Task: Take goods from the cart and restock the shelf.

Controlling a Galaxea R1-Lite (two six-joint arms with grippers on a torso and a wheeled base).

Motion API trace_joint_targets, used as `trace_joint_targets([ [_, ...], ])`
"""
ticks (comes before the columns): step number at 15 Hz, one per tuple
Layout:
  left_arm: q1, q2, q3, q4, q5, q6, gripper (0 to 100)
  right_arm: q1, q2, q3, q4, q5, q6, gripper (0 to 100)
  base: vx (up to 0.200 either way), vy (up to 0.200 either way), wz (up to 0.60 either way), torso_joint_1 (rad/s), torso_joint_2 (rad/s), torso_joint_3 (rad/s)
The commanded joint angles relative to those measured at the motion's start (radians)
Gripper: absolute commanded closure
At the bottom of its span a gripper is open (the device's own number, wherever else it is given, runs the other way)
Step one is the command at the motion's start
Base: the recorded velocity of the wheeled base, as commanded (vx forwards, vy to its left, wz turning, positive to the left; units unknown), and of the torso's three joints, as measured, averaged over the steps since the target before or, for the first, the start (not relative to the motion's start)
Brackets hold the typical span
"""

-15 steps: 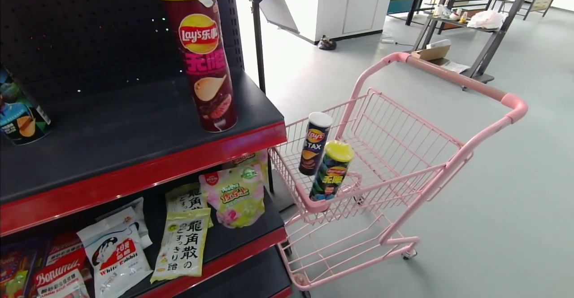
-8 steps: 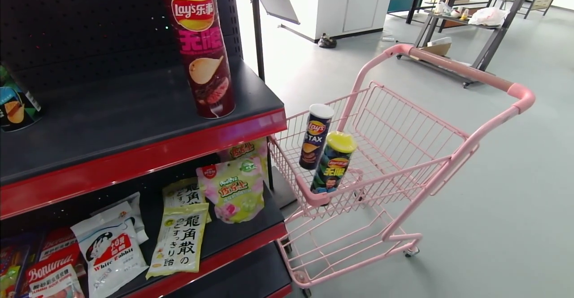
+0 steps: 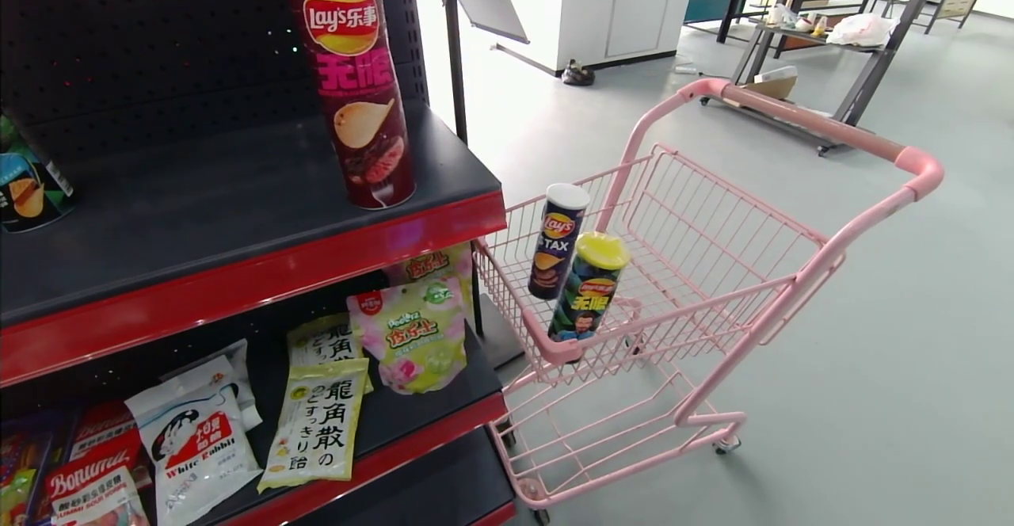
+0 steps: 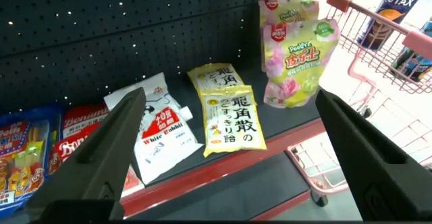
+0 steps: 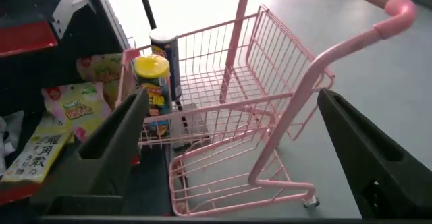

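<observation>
A pink wire cart (image 3: 792, 118) stands right beside the black and red shelf (image 3: 238, 193). Two chip cans stand upright in the corner of its basket nearest the shelf. One is a dark blue can with a white lid (image 3: 557, 241), the other a green can with a yellow lid (image 3: 590, 292). A tall maroon chip can (image 3: 356, 90) stands on the upper board near its right end. My left gripper (image 4: 229, 156) is open in front of the lower shelf's snack bags. My right gripper (image 5: 229, 163) is open in front of the cart (image 5: 317, 82), with the yellow-lidded can (image 5: 154, 89) ahead of it.
Snack bags (image 3: 317, 423) lie on the lower shelf. Another chip can (image 3: 28, 185) stands at the far left of the upper board. A black stand pole (image 3: 453, 51) rises behind the shelf corner. Tables (image 3: 832, 35) are far back; bare floor lies right of the cart.
The whole head view shifted a second ago, so the camera moved. The cans, cart and shelf goods keep their places, and nothing differs over the last half second.
</observation>
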Motion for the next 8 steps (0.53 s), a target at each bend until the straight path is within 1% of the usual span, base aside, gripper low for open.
trace_joint_targets([
  [1, 0.000, 0.001, 0.000, -0.001, -0.001, 0.000, 0, 0.137, 0.767, -0.179, -0.410, 0.031, 0.027, 0, 0.000, 0.000, 0.00, 0.000, 0.00, 0.000],
  [4, 0.000, 0.001, 0.000, 0.001, -0.001, 0.000, 0, 0.226, 0.912, -0.184, -0.416, 0.027, 0.036, 0, 0.000, 0.000, 0.00, 0.000, 0.00, 0.000],
  [7, 0.000, 0.001, 0.000, 0.001, -0.001, 0.000, 0, 0.314, 0.987, -0.184, -0.417, 0.018, 0.039, 0, 0.000, 0.000, 0.00, 0.000, 0.00, 0.000],
  [8, 0.000, 0.001, 0.000, 0.001, -0.001, 0.000, 0, 0.328, 0.997, -0.187, -0.417, 0.018, 0.039, 0, 0.000, 0.000, 0.00, 0.000, 0.00, 0.000],
])
